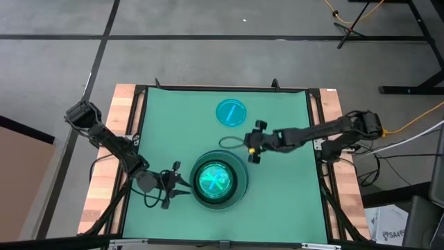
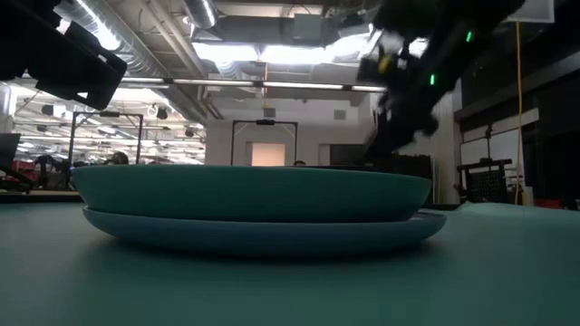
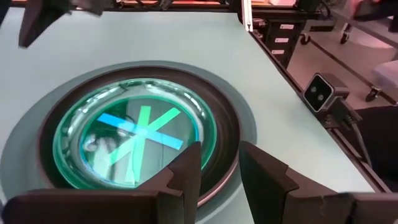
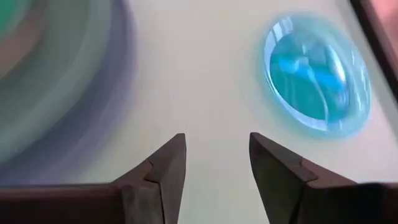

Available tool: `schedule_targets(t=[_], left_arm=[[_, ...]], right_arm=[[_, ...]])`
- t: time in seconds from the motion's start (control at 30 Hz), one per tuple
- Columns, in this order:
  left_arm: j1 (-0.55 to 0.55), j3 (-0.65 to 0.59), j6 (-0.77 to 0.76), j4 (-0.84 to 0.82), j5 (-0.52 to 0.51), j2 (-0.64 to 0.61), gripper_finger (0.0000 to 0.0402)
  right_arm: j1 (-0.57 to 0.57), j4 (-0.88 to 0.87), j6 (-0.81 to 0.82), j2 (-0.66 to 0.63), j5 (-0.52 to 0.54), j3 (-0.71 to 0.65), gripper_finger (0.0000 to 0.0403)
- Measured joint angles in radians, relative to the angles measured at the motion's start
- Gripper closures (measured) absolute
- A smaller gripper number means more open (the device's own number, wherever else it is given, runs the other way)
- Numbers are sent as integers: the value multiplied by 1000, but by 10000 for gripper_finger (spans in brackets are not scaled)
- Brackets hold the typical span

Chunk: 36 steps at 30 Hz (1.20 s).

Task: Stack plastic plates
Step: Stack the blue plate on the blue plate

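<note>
High view: cyan plate [image 1: 231, 112] lies alone.

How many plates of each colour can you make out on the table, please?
Large teal-green plate: 1
Large blue plate, under it: 1
Black plate: 1
Green translucent plate, top of stack: at least 1
Cyan translucent plate, lying apart: 1
Total: 5 discernible; others may be hidden in the stack.

A green-covered worktop with pale wooden side rails [image 1: 130, 114] stands on a grey concrete floor [image 1: 208, 55] crossed by dark seams. Beyond it, bright fluorescent ceiling strips [image 2: 272, 52] and silver ventilation ducts [image 2: 154, 50] run over an open workshop with a dark-framed doorway [image 2: 265, 143].
</note>
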Motion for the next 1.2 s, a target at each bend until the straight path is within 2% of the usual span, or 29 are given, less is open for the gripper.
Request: schedule_targets(t=[0.2,0.4,0.7,0.87,0.93,1.2], left_arm=[[17,0,0,-1,0,0,299],[47,0,0,-8,-1,0,299],[101,0,-24,-29,0,0,299],[110,0,-20,-64,0,0,299],[110,0,-19,-81,0,0,299],[110,0,-19,-77,0,0,299]], right_arm=[[-155,123,-53,21,-5,-83,233],[-248,219,-222,92,-65,-83,233],[-333,249,-421,226,-57,11,233],[-364,212,-528,294,-149,81,233],[-364,210,-571,323,-148,99,233],[-373,220,-605,398,-133,173,235]])
